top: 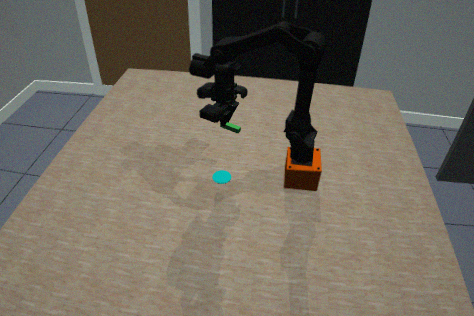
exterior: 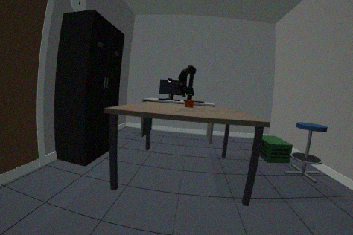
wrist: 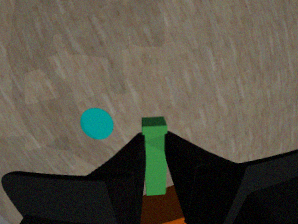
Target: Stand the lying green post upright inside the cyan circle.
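The green post [top: 232,127] [wrist: 155,162] is held in the air, lying nearly level, with one end sticking out past the fingertips. My gripper [top: 224,122] [wrist: 153,137] is shut on the post and points down, well above the table. The cyan circle [top: 222,177] [wrist: 97,123] lies flat on the table with nothing on it. In the wrist view it is to the left of the post and the fingers. In the exterior view the circle [exterior: 191,108] is a thin sliver, and the post cannot be made out.
The orange base block [top: 302,175] [exterior: 189,103] of the arm stands on the wooden table [top: 125,260] [exterior: 156,114], to the right of the circle in the top view. Shadows of the arm fall across the table. A black cabinet [exterior: 80,82] and a blue stool [exterior: 311,127] stand away from the table.
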